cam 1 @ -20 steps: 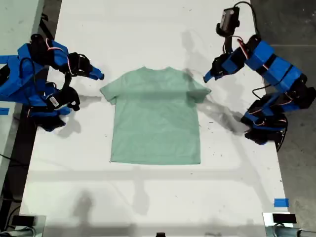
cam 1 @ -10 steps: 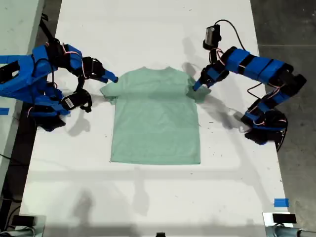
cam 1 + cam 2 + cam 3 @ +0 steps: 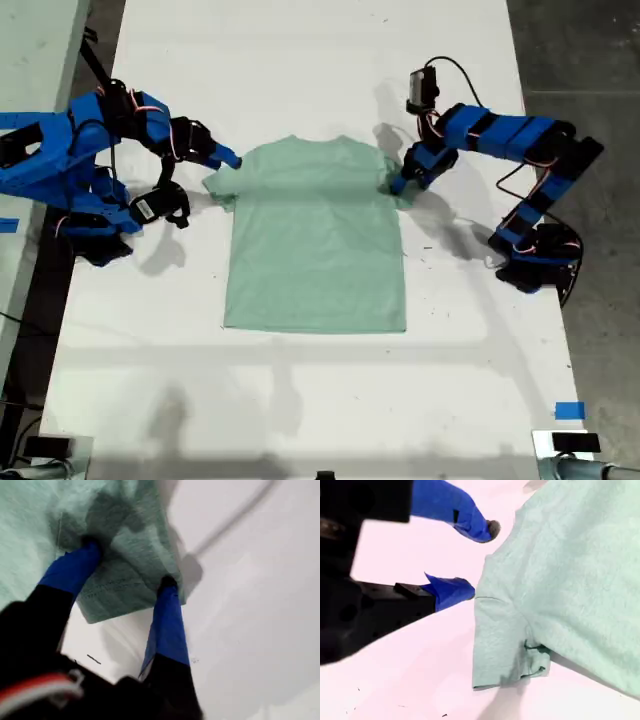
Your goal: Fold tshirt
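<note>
The tshirt [image 3: 315,240] is laid flat, front up, near the middle of the white table [image 3: 300,60], collar toward the far edge in the exterior view and hem toward the near edge. No container is seen on the table; nothing is held in anything.

My first gripper [image 3: 398,183] is placed at the sleeve on the exterior view's right. In the first wrist view the gripper [image 3: 130,562] is seen w/ jaws spread, one blue fingertip [image 3: 89,547] on the flat sleeve cloth and the other at the sleeve's edge (cloth lies between them, but not pinched). The sleeve hem lies flat by the tips.

My second gripper [image 3: 228,160] is set at the sleeve on the exterior view's left. In the second wrist view the gripper [image 3: 480,560] is seen w/ jaws apart, tips near the shoulder edge of the tshirt [image 3: 570,570], well above the table; nothing is grasped.

A blue tape strip [image 3: 569,410] is stuck near the table's near corner, exterior view's right.
</note>
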